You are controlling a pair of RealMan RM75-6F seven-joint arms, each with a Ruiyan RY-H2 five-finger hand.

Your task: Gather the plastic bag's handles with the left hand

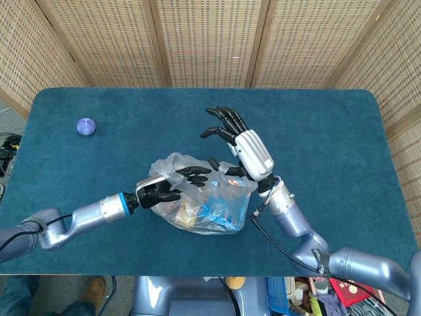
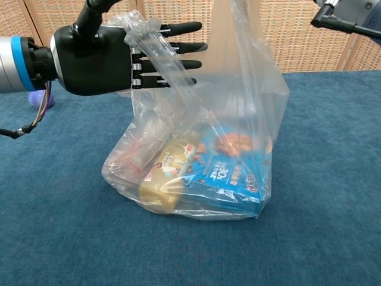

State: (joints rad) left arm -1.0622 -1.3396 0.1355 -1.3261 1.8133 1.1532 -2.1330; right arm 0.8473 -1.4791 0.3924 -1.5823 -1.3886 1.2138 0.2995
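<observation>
A clear plastic bag (image 1: 200,204) (image 2: 196,161) stands mid-table with a blue snack box (image 2: 229,173) and a yellow packet (image 2: 164,179) inside. My black left hand (image 1: 168,185) (image 2: 113,56) reaches in from the left with its fingers straight and apart. The bag's left handle (image 2: 152,44) is draped over it, and the fingers close on nothing. The right handle (image 2: 241,36) rises taut out of the top of the chest view. In the head view my white-backed right hand (image 1: 245,150) holds it up by the thumb, its other fingers spread.
A small purple ball (image 1: 86,126) (image 2: 41,98) lies far left on the blue table (image 1: 329,131), partly behind my left wrist in the chest view. Woven screens (image 1: 210,39) wall the back and sides.
</observation>
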